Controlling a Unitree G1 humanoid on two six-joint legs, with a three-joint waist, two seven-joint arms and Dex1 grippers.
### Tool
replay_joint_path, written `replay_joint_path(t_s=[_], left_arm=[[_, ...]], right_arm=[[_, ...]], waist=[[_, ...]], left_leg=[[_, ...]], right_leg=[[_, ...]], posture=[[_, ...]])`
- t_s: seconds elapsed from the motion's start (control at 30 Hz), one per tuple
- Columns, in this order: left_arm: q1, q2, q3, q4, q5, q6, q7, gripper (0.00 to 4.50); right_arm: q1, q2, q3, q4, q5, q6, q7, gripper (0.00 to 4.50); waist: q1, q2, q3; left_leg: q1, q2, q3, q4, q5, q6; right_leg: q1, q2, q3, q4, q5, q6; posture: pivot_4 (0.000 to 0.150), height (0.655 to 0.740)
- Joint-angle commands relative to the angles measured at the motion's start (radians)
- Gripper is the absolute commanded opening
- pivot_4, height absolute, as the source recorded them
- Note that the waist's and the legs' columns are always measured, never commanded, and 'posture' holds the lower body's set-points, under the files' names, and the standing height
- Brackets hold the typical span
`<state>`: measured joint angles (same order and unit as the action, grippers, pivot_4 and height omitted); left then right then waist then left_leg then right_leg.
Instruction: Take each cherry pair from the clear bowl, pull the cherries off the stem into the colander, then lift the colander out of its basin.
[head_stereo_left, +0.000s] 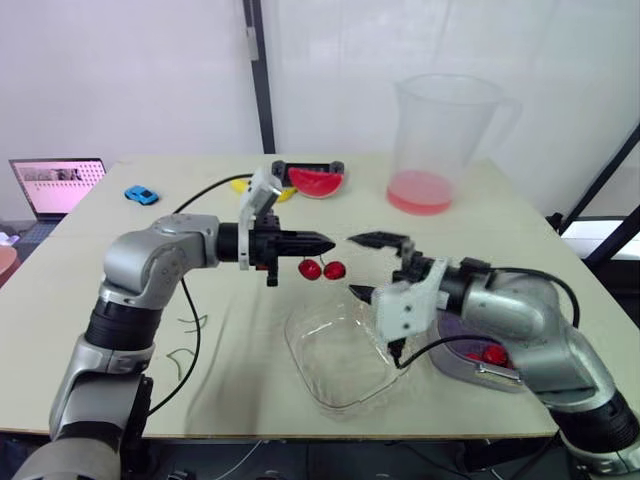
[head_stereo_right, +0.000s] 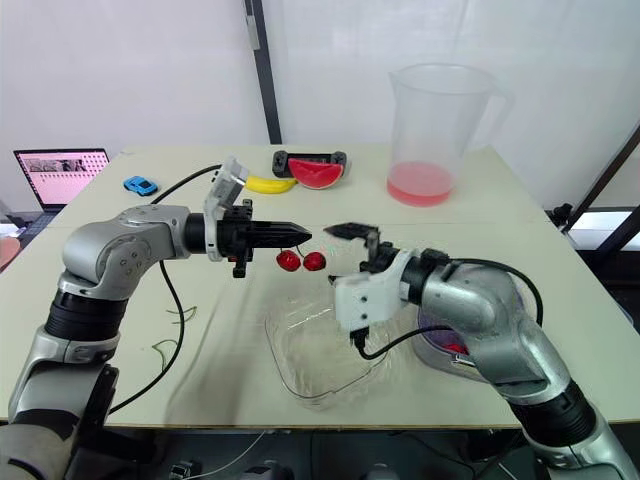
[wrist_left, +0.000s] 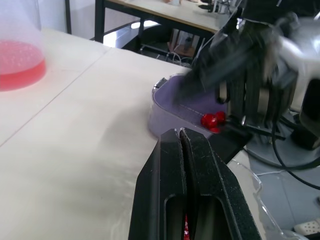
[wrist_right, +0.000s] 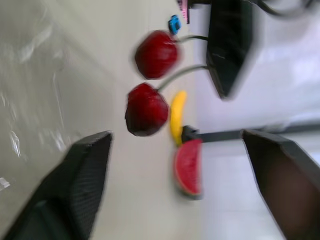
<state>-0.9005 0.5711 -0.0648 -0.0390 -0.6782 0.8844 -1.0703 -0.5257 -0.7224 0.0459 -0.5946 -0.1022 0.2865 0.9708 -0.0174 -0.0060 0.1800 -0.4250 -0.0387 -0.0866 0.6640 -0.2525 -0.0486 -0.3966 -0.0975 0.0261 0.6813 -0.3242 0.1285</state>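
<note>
Above the clear bowl (head_stereo_left: 318, 392), left tool (head_stereo_left: 325, 241) clamps the thin, fragile stem (wrist_right: 182, 73); open-jawed right tool (head_stereo_left: 355, 266) should lightly pinch one soft cherry (head_stereo_left: 333, 269).

A robotics test lab, by every sign: a pale desk (head_stereo_left: 540, 240) stands against bare white walls (head_stereo_left: 120, 70) and a black upright post (head_stereo_left: 262, 90), with no furnishing of a home or shop. An open laptop (head_stereo_left: 57, 186) sits at the desk's far left edge and a black cable (head_stereo_right: 183, 318) trails across the top. The items laid out read as props rather than a meal: a blue toy car (head_stereo_left: 141, 195), a banana (head_stereo_right: 268, 184), a watermelon slice (head_stereo_left: 316, 182) and a large clear pitcher (head_stereo_left: 440, 140) with pink contents. A cherry pair (head_stereo_left: 322, 268) hangs pinched in the left tool (head_stereo_left: 328, 241). The left wrist view catches a second black-framed desk (wrist_left: 165, 12) behind.
</note>
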Motion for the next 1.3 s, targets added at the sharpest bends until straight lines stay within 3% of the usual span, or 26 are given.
replay_joint_path(t_s=[0.03,0.17,0.23,0.37,0.7,1.03,1.13,1.23,1.3], left_arm=[[-0.013,-0.001,0.029,-0.02,-0.025,-0.029,-0.035,0.0],[-0.001,-0.007,0.037,-0.037,-0.045,-0.046,-0.068,0.0],[0.005,-0.012,0.045,-0.05,-0.056,-0.048,-0.068,0.0],[0.012,-0.044,0.08,-0.076,-0.104,-0.038,-0.043,0.0],[0.015,-0.062,0.062,-0.072,-0.107,-0.046,-0.04,0.0],[0.018,-0.053,0.047,-0.081,-0.103,-0.036,-0.044,0.0],[0.017,-0.055,0.045,-0.083,-0.105,-0.032,-0.041,0.0],[0.02,-0.057,0.037,-0.084,-0.097,-0.034,-0.039,0.0],[0.023,-0.057,0.031,-0.084,-0.092,-0.035,-0.039,0.0]], right_arm=[[-0.142,-0.097,-0.271,-0.036,0.448,0.511,0.152,4.44],[-0.195,-0.192,-0.371,0.018,0.634,0.817,0.135,4.44],[-0.139,-0.227,-0.391,0.029,0.644,0.819,0.117,4.44],[-0.159,-0.115,-0.417,0.069,0.815,0.961,0.045,4.44],[-0.153,0.059,-0.308,0.045,0.928,0.945,-0.142,4.44],[-0.149,0.068,-0.159,0.1,0.902,0.833,-0.164,4.44],[-0.157,0.067,-0.128,0.123,0.895,0.795,-0.157,3.64],[-0.14,0.053,-0.09,0.118,0.872,0.75,-0.144,2.25],[-0.14,0.059,-0.085,0.118,0.87,0.73,-0.149,2.25]], waist=[[0.003,0.0,0.0],[0.004,0.0,0.0],[0.004,0.0,0.0],[-0.002,0.0,0.0],[0.001,0.0,0.0],[-0.001,0.0,0.0],[-0.001,0.0,0.0],[-0.001,0.0,0.0],[-0.001,0.0,0.0]], left_leg=[[0.0,0.0,-0.001,0.0,0.0,0.0],[0.001,0.001,-0.002,0.0,-0.004,0.008],[0.001,0.0,-0.001,0.0,-0.005,0.008],[0.001,-0.001,0.001,0.0,-0.005,0.008],[0.001,0.0,0.0,0.0,-0.005,0.008],[0.001,-0.001,0.0,0.0,-0.004,0.008],[0.001,-0.001,0.0,0.0,-0.004,0.008],[0.001,-0.001,0.0,0.0,-0.004,0.008],[0.001,-0.001,0.0,0.0,-0.004,0.008]], right_leg=[[0.001,0.0,0.0,0.0,0.0,0.0],[0.002,0.0,-0.001,-0.001,0.0,0.0],[0.002,0.0,-0.001,-0.001,0.0,0.0],[0.0,0.0,0.0,0.0,0.0,0.0],[0.0,0.0,0.0,0.0,0.0,0.0],[0.0,0.0,0.0,0.001,0.0,0.0],[0.0,0.0,0.0,0.001,0.0,0.0],[0.0,0.0,0.0,0.001,0.0,0.0],[0.0,0.0,0.0,0.001,0.0,0.0]], posture=[[0.15,0.74],[0.15,0.74],[0.15,0.74],[0.15,0.74],[0.15,0.74],[0.15,0.74],[0.15,0.74],[0.15,0.74],[0.15,0.74]])
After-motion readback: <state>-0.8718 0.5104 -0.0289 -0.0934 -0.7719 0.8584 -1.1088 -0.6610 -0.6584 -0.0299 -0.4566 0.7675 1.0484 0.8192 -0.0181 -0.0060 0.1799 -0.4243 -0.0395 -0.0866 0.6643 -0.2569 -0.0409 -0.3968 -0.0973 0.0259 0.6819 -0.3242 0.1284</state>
